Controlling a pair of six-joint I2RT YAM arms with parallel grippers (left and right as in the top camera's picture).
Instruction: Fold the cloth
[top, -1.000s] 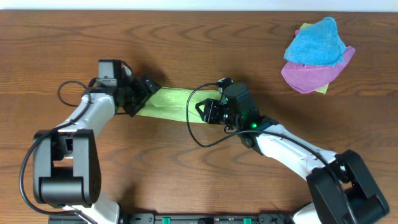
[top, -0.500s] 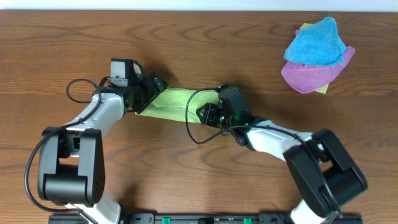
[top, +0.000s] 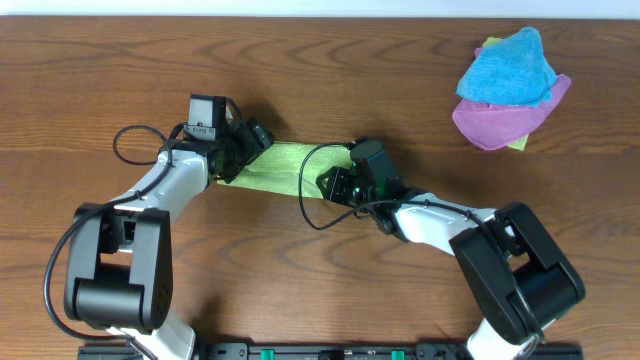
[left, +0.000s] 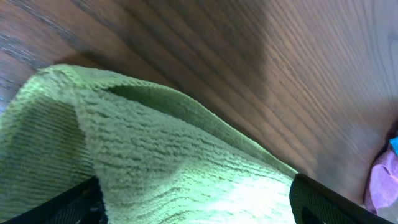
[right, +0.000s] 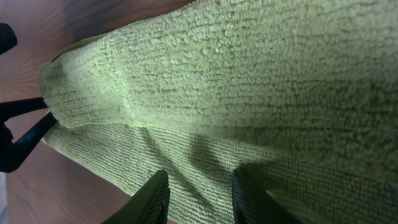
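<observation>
- Found the cloth (top: 285, 166) flat on the worktop (top: 320, 60), about its middle and a little toward the left edge, already doubled into a narrow strip.
- Noted its long axis running left to right, roughly parallel to the far edge of the worktop.
- Located the left gripper (top: 243, 156) at the left end of the cloth and the right gripper (top: 332, 181) at the right end. Judged neither arm the nearer, each being at its own end and pointing inward along the axis.
- Observed, in the left wrist view, the fingers (left: 320, 202) set wide apart with the cloth's end lying between them. Saw no pinch on the fabric.
- Observed, in the right wrist view, the fingers (right: 152, 199) drawn narrow and low against the pile, with cloth showing in the gap. Could not tell whether any fabric was actually gripped.
- Judged the coming move to turn on that axis: carrying one short end over to the other, hence toward the opposite gripper and not toward the near or far edge.
- Flagged a risk: left jaws wide, so that end likely to drag or slip once the right end lifts.
- Recorded a blue cloth (top: 505, 65) heaped on a purple cloth (top: 505, 122) at the far right corner, well apart from the work and no obstruction.
</observation>
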